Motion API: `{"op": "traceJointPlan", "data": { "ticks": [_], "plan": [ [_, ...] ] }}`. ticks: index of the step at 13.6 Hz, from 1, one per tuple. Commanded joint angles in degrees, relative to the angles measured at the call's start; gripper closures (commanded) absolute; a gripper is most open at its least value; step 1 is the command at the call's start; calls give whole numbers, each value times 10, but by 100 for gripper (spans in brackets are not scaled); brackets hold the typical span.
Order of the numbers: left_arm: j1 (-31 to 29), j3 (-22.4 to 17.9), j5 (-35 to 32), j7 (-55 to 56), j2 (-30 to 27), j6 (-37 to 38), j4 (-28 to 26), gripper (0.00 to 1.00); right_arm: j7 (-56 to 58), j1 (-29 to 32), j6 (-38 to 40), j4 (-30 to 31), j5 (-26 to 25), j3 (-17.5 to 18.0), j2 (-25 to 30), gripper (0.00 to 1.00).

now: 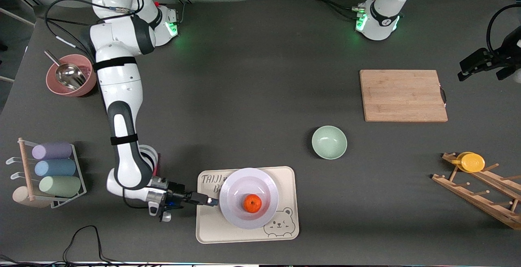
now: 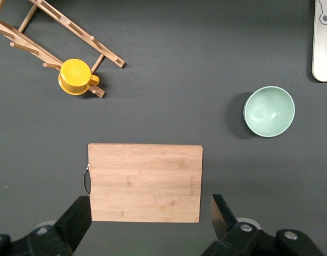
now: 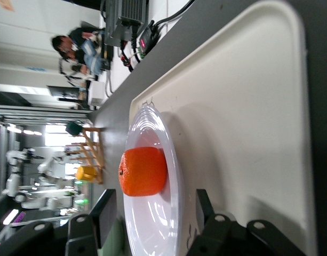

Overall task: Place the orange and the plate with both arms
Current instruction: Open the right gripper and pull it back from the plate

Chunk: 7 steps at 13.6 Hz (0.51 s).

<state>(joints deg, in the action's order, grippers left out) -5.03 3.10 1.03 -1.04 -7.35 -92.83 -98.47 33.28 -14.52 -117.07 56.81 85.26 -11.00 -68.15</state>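
Observation:
The white plate (image 1: 234, 214) lies on the cream bear-printed tray (image 1: 285, 226) near the front camera, with the orange (image 1: 252, 203) resting in it. My right gripper (image 1: 211, 200) sits low at the plate's rim on the side toward the right arm's end of the table. In the right wrist view its fingers (image 3: 105, 205) stand on either side of the plate (image 3: 152, 234) rim with gaps, open, and the orange (image 3: 143, 172) lies just past them. My left gripper (image 1: 481, 75) hangs open and empty, high beside the cutting board (image 2: 144, 181).
A pale green bowl (image 1: 329, 142) stands between tray and wooden cutting board (image 1: 403, 95). A wooden rack (image 1: 480, 195) with a yellow cup (image 1: 472, 162) lies at the left arm's end. A pink bowl with a scoop (image 1: 71, 75) and a rack of pastel cylinders (image 1: 53, 169) flank the right arm.

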Motion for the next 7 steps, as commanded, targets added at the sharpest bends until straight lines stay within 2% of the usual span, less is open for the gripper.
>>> {"op": "traceJointPlan", "data": {
  "ticks": [1, 5, 7],
  "plan": [
    [-2, -1, 7, 0, -6, -3, 2, 0, -44, 18, 25, 15, -152, -2, 68, 28],
    [-3, -2, 10, 17, -5, -12, 1, 0, -52, 62, 135, 16, -389, -3, 164, 19],
    [-3, -2, -1, 7, -6, -20, 0, 0, -52, 74, 177, 45, -498, -2, 240, 7]
  ]
}}
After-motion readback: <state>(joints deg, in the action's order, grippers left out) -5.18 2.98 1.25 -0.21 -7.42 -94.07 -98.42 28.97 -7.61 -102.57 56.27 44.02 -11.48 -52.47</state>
